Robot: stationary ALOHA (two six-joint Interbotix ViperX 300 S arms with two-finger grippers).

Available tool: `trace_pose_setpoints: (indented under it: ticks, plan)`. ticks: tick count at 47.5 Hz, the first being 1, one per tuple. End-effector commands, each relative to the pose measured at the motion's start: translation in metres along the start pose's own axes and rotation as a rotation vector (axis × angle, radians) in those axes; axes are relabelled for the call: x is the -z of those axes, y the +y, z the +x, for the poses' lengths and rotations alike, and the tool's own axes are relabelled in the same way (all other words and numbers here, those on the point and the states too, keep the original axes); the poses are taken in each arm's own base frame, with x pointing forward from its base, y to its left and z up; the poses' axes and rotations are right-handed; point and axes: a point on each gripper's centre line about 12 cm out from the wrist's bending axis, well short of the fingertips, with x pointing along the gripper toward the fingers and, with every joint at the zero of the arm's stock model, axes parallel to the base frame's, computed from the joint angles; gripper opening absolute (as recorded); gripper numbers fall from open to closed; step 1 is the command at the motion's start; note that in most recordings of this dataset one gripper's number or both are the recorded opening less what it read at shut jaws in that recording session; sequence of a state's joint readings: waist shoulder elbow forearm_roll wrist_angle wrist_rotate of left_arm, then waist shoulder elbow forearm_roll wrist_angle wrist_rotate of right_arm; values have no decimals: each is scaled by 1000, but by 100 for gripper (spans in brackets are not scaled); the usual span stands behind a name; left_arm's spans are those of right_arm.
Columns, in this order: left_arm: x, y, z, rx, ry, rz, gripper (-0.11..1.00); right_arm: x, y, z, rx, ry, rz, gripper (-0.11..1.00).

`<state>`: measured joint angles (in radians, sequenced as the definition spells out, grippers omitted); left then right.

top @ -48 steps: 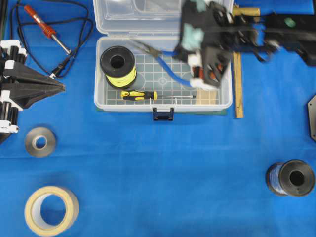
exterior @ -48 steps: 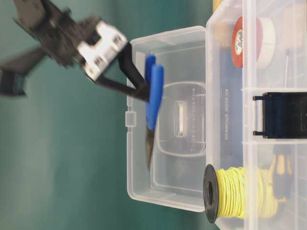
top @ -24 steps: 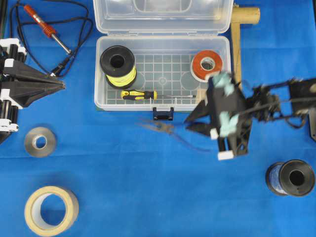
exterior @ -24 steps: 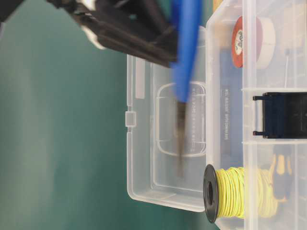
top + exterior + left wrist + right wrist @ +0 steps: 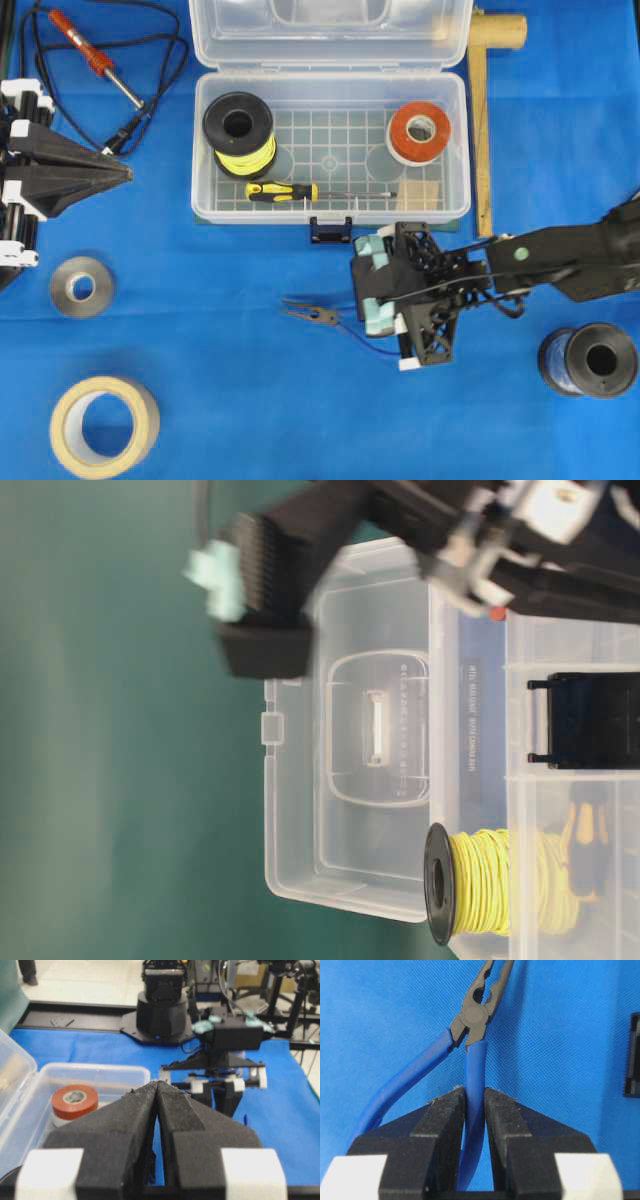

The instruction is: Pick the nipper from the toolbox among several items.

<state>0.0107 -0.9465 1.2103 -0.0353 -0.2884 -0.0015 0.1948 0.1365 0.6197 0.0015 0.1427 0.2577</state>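
Observation:
The nipper (image 5: 312, 314), with blue handles and dark pointed jaws, is outside the toolbox (image 5: 200, 150), low over the blue cloth in front of its latch. Its jaws point left. My right gripper (image 5: 388, 340) is shut on one blue handle. In the right wrist view the fingers (image 5: 447, 1110) pinch that handle of the nipper (image 5: 475, 1067), and the other handle splays out to the left. My left gripper (image 5: 125, 175) is shut and empty at the far left, and its closed tips (image 5: 158, 1085) show in the left wrist view. The toolbox lid (image 5: 345, 780) stands open.
In the toolbox are a yellow wire spool (image 5: 238, 128), a yellow-and-black screwdriver (image 5: 282, 192) and red tape (image 5: 419, 130). A soldering iron (image 5: 90, 55), grey roll (image 5: 81, 287), masking tape (image 5: 103, 425), dark spool (image 5: 590, 360) and wooden square (image 5: 482, 130) lie around it.
My right gripper has carried the nipper out of the toolbox, over its front wall and down to the cloth in front. The left arm has not moved.

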Motion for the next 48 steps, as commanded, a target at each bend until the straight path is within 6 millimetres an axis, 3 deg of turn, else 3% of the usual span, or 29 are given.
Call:
trace_pose_setpoints:
  ticks: [1, 10, 17, 22, 28, 36, 48]
  plan:
    - [-4, 0, 1, -1, -11, -2, 0, -16, 6, -5, -16, -48, 8, 13]
    - [-2, 0, 1, -1, -5, -5, 0, -15, 5, -6, -9, -23, 11, 17]
    - [-2, 0, 1, -2, -3, -12, 0, -26, 7, -25, -1, -12, -4, 62]
    - [-2, 1, 1, -3, -2, -12, 0, -36, 7, -54, 0, -38, -14, 84]
    - [-3, 0, 0, -2, -6, -12, 0, -45, 6, -97, 11, -77, -43, 77]
    - [-3, 0, 0, -2, -5, -12, 0, -42, -1, -159, 31, -171, -86, 79]
    - [-2, 1, 0, -3, 1, -12, 0, -2, -20, -228, 34, -342, -73, 79]
